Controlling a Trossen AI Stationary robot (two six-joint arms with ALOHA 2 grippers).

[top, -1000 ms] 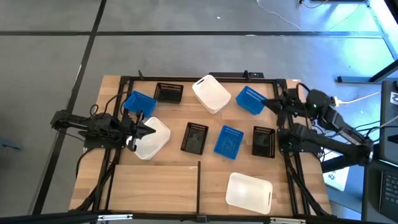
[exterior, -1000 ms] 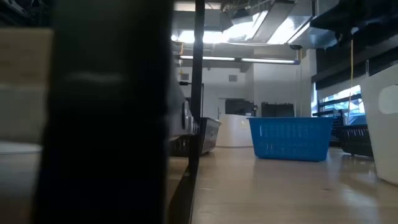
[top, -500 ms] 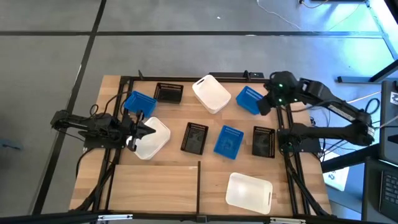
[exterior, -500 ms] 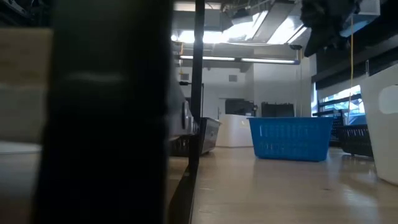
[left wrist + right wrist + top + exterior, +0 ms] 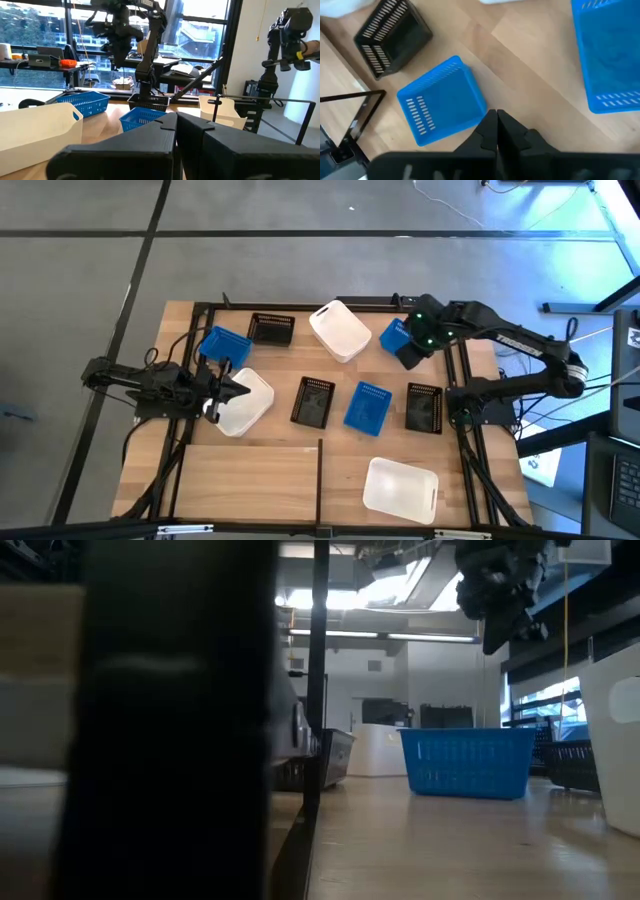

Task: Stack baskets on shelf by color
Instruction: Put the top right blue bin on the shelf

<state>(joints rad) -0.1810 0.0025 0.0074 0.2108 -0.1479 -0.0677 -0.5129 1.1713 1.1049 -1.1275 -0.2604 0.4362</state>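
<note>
A: What does the overhead camera show besides the work itself?

B: A grey floor (image 5: 300, 280) crossed by dark seam lines. A thin white cable (image 5: 450, 205) snakes over it near the far edge.

A: And looking level into the room?

B: Bright ceiling lights (image 5: 400, 585) run overhead. At the back of the table stands a white basket (image 5: 375, 752), with dark screens (image 5: 385, 712) just above it.

A: Anything toward the glass wall?

B: Tall windows (image 5: 45, 25) give onto buildings outside. In front of them stands a desk (image 5: 30, 62) with an orange object (image 5: 65, 63) on it; what the object is cannot be told.
</note>
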